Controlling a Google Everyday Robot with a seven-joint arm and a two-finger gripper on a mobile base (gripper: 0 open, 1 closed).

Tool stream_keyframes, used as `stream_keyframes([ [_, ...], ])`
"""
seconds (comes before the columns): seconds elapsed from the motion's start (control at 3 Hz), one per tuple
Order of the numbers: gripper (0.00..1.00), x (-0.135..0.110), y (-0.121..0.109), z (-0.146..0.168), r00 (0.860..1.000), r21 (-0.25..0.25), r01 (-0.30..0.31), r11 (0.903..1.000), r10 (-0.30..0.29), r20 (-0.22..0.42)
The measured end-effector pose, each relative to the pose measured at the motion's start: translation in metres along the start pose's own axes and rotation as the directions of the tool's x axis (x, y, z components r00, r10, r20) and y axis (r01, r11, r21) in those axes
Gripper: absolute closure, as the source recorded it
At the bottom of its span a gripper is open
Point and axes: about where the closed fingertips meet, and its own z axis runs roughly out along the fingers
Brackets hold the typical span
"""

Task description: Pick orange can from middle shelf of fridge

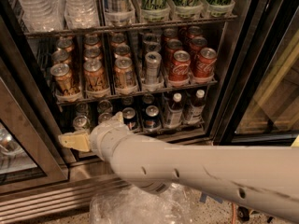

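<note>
None of the pick is done yet, judging by how things lie. The orange can (95, 76) stands upright at the front of its lane on the middle shelf (140, 91) of the fridge (243, 78), with more cans of the same kind in the lanes either side and behind it. To its right are a slim silver can (152, 65) and the red Coca-Cola cans (180, 64). The gripper (70, 140) is low and to the left, below that shelf, level with the bottom rack of small bottles (174, 108) and near the left door frame, well apart from the orange can. It is open, and no can shows in it. What remains, by my reading, is raising the white arm (210, 171) to shelf height, reaching in, gripping the can and drawing it out.
</note>
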Motion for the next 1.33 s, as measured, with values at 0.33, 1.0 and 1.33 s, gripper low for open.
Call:
stream_keyframes([
  [0.33, 0.0, 0.016, 0.036, 0.006, 0.999, 0.049, 0.054, 0.9973, -0.054, -0.009],
  [1.0, 0.0, 0.01, -0.003, 0.009, 0.994, 0.27, 0.031, 0.9622, -0.058, 0.092],
  [1.33, 0.0, -0.006, -0.041, 0.002, 0.98, 0.395, -0.005, 0.9188, -0.073, 0.183],
])
